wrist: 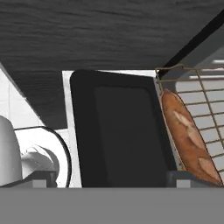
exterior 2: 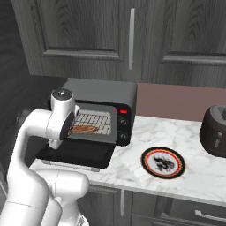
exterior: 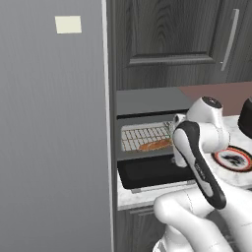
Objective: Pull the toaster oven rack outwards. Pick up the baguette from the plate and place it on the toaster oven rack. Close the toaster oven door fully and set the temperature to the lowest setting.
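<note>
The baguette [exterior: 155,144] is lying on the toaster oven rack [exterior: 143,136], near the rack's front edge, and the rack is sitting pulled out toward the opening of the toaster oven [exterior 2: 102,111]; the hand view is showing the same loaf resting along the wire grid just beside the lowered panel. The plate [exterior 2: 163,162] is sitting bare on the marble counter [exterior 2: 194,172], well apart from the oven on its knob side, so the pulling and placing steps are looking done. The toaster oven door [exterior 2: 77,153] is hanging fully open, lying flat out in front of the cavity with its silver bar handle at the far outer edge. The gripper is hovering above the door and the rack's front, with its jaws spread wide and nothing between them, so the hand is reading as released. The step in hand is judged to be the shift from placing to closing. The next move is calling for the arm to be getting under or behind the door's outer edge and swinging it up until it is seating shut, without brushing the baguette off the rack, and only then reaching for the knobs [exterior 2: 123,129] beneath the red light
</note>
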